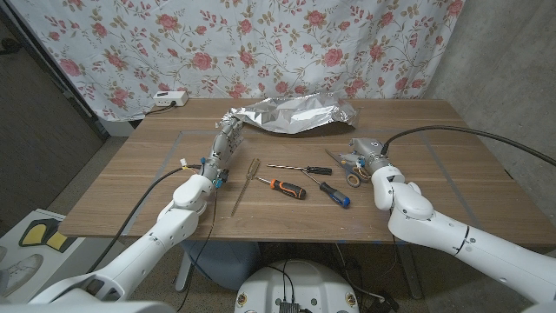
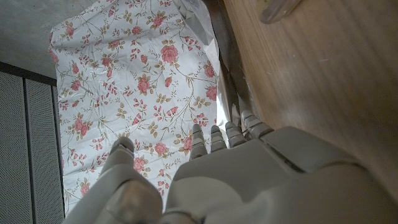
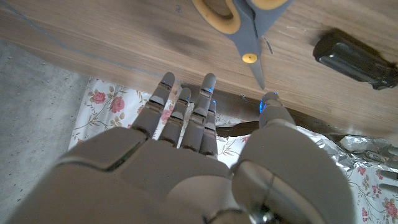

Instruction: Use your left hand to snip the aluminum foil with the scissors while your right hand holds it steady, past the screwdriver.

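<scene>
From the head view, your left hand [image 1: 225, 144] reached out over the tabletop [image 1: 452, 183] with its fingertips at the near left edge of the crumpled aluminum foil [image 1: 294, 114]; whether they touched it you could not tell. The foil lay at the far side of the tabletop, beyond the screwdrivers. Your right hand [image 1: 365, 156] stood to the right of the screwdrivers, its fingers spread and holding nothing. The scissors [image 1: 346, 168], grey-bladed with yellow-lined handles, lay just beside that hand, between it and the black-and-blue screwdriver [image 1: 328, 189]. The orange-handled screwdriver [image 1: 281, 185] lay left of the blue one, a slim black-handled screwdriver [image 1: 301, 169] just beyond them, and a long thin rod [image 1: 246, 185] further left. A white power strip [image 1: 168, 99] sat at the far left corner, in front of the floral curtain [image 1: 130, 43].

From the left wrist view, your left hand [image 2: 211, 180] showed its fingers [image 2: 198, 138] straight and close together, gripping nothing, pointing toward the foil's edge [image 2: 205, 37].

From the right wrist view, your right hand [image 3: 186, 162] held its fingers [image 3: 163, 93] extended and slightly apart, empty, with the scissors [image 3: 249, 31] lying just beyond the fingertips and a black screwdriver handle [image 3: 354, 53] beside them.
</scene>
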Robot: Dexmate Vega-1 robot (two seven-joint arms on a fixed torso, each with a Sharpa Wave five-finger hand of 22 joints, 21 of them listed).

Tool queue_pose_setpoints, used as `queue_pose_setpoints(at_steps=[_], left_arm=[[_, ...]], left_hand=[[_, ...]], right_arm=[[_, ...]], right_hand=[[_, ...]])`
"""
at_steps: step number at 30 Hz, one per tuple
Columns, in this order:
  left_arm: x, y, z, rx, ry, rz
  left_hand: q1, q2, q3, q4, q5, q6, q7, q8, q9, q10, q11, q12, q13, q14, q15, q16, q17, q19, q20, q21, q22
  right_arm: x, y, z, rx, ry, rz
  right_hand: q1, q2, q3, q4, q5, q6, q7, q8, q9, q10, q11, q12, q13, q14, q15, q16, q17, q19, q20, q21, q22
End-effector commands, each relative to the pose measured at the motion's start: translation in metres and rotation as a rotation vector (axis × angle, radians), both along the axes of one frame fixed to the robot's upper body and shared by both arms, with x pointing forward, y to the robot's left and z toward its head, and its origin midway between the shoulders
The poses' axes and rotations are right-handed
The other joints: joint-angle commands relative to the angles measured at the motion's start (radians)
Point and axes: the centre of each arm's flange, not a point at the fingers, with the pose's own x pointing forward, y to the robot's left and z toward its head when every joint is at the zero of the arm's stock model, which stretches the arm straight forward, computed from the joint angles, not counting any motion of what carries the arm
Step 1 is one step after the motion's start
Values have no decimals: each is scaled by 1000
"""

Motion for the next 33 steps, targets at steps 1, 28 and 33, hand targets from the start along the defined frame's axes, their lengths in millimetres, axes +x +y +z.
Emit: queue_pose_setpoints(at_steps=[1,28,33], left_arm=[[3,-2,0,3,5,-4],[10,-7,-6,1,26,-6],[10,-7,-7,-1,29,-8]], left_hand=[[8,-1,-3,1,2,2,6,5,4,4,-5,4,3,-2,-2,5,5,-4,-1,0,6],[8,0,-6,1,2,2,6,3,3,3,-8,3,3,-2,-3,4,5,-4,-1,0,6],[8,0,-7,2,2,3,8,3,3,1,-7,2,3,-3,-3,4,5,-5,-1,0,6]], right_arm=[[5,2,-2,-40,16,-30],[12,4,-10,-93,28,-49],[13,3,-11,-104,31,-58]], right_hand=[[13,0,-1,4,-4,-7,-2,-9,1,0,-1,1,6,2,-60,6,3,3,-5,-4,2],[9,-7,-16,12,-7,-61,-14,-36,3,5,-11,7,20,10,-64,13,10,14,-4,-1,4],[9,-6,-17,13,-7,-56,-13,-34,3,3,-13,8,22,10,-65,13,11,13,-4,-1,5]])
